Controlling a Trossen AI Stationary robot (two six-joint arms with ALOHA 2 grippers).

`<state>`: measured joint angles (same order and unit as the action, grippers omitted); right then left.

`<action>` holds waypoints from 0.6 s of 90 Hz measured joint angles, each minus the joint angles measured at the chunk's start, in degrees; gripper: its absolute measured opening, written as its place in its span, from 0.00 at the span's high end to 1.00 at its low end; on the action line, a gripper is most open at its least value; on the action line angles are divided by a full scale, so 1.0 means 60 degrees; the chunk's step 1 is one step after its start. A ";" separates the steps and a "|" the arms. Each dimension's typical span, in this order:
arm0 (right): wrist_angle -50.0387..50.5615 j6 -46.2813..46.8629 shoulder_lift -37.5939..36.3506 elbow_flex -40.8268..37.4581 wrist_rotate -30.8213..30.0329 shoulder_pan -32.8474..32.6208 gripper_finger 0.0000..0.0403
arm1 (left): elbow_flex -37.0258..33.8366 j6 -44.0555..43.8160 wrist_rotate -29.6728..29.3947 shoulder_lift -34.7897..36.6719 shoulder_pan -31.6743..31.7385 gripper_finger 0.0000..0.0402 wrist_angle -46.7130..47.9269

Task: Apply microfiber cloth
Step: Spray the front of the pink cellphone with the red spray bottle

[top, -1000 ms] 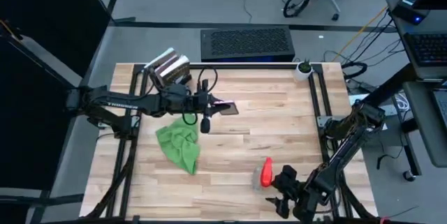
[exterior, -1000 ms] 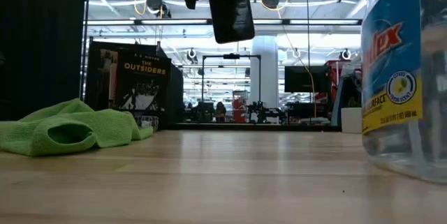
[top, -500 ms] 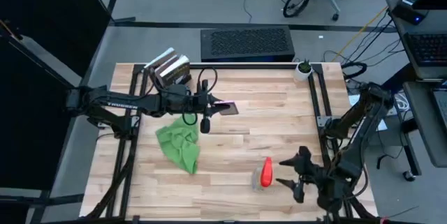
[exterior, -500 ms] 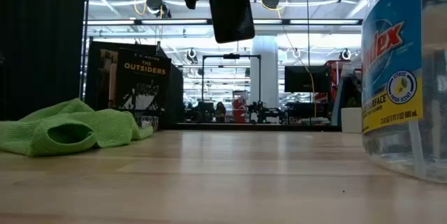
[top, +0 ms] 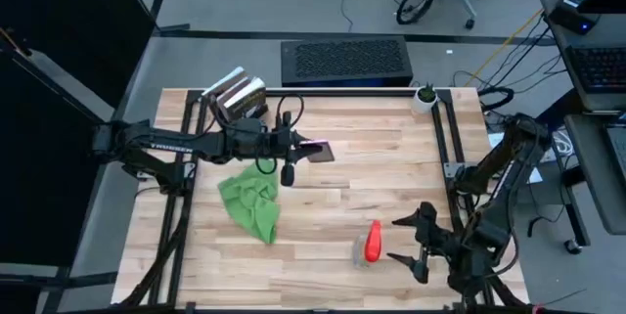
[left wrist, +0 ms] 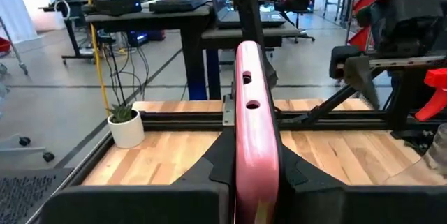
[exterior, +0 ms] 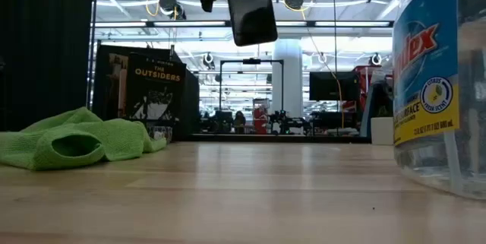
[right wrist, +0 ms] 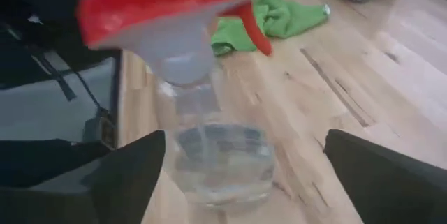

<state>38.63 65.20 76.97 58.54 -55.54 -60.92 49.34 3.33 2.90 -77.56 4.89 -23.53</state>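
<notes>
The bright green microfiber cloth [top: 250, 202] lies crumpled on the wooden table's left half, also seen in the low view [exterior: 72, 141]. Just past its far edge my left gripper [top: 305, 149] is shut on a small dark device with a pink rim [top: 320, 151], held above the table [exterior: 251, 8]. A clear spray bottle with a red trigger [top: 372, 243] stands near the front edge. My right gripper [top: 403, 241] is open at the bottle's right side, both fingertips just short of the bottle [right wrist: 209, 161] without touching it. My left gripper pinches the device's two broad faces between its two fingers [left wrist: 209, 172], with the pink rim [left wrist: 253, 112] turned edge-on toward the wrist camera. The fingers lie level and point toward the table's right. The device juts out past the fingertips, clear of the table.
A stack of books [top: 236, 95] stands at the far left; a small potted plant [top: 424, 96] sits at the far right corner. Black frame rails [top: 445, 148] run along the table's sides. A dark box [top: 344, 62] lies beyond the far edge. Bare wood shows in the middle.
My right gripper has swung from the near edge a little toward the far edge and now faces the bottle, with its arm raised higher. The bottle stays standing. My left gripper and the device have kept still.
</notes>
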 joint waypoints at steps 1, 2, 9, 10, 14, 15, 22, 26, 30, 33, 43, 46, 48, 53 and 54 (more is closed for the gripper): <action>-0.0028 0.0020 -0.0009 0.0000 -0.0047 -0.0004 0.08 | 0.0000 0.0000 0.0000 0.0000 0.0000 0.96 0.0000; -0.0053 0.0033 -0.0016 0.0000 -0.0086 -0.0016 0.08 | 0.0000 -0.0003 0.0000 0.0000 0.0000 0.96 0.0000; -0.0157 0.0046 -0.0026 0.0000 -0.0184 -0.0114 0.09 | 0.0000 0.0000 0.0000 0.0000 0.0000 0.96 0.0004; -0.0155 0.0039 -0.0013 0.0000 -0.0186 -0.0123 0.09 | 0.0000 -0.0003 0.0000 0.0000 0.0000 0.96 0.0004; -0.0157 0.0017 0.0060 0.0000 -0.0237 -0.0136 0.09 | 0.0000 -0.0004 0.0000 0.0000 0.0000 0.96 0.0004; -0.0154 0.0003 0.0083 0.0000 -0.0265 -0.0138 0.09 | 0.0000 -0.0004 0.0000 0.0000 0.0000 0.96 0.0004; -0.0159 -0.0223 0.0233 0.0000 -0.0585 -0.0221 0.09 | 0.0000 -0.0012 0.0000 0.0000 0.0003 0.96 0.0011; -0.0204 -0.0395 0.0349 0.0000 -0.0979 -0.0274 0.09 | 0.0000 -0.0093 0.0000 0.0000 -0.0002 0.96 0.0011; -0.0204 -0.0559 0.0488 0.0000 -0.1395 -0.0348 0.09 | 0.0000 -0.0243 0.0000 0.0000 -0.0002 0.96 0.0011; -0.0197 -0.0685 0.0599 0.0000 -0.1651 -0.0422 0.09 | 0.0000 -0.0251 0.0000 0.0000 -0.0004 0.96 0.0018; -0.0197 -0.0820 0.0944 0.0000 -0.2475 -0.0592 0.09 | 0.0000 -0.0212 0.0004 0.0000 -0.0004 0.96 0.0049; -0.0198 -0.0840 0.1063 0.0000 -0.2557 -0.0614 0.09 | 0.0000 -0.0189 0.0004 0.0000 -0.0004 0.97 0.0055; -0.0195 -0.0845 0.1135 0.0000 -0.2565 -0.0609 0.09 | 0.0000 -0.0186 0.0004 0.0000 0.0004 0.97 0.0054; -0.0203 -0.0874 0.1286 0.0000 -0.2589 -0.0527 0.09 | 0.0000 -0.0197 0.0006 0.0000 0.0034 0.98 0.0050; -0.0218 -0.0878 0.1309 0.0000 -0.2606 -0.0498 0.09 | 0.0000 -0.0205 0.0010 0.0000 0.0042 0.98 0.0048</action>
<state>37.32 59.93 84.82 58.54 -71.18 -63.90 49.34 2.11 2.96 -77.56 5.14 -23.24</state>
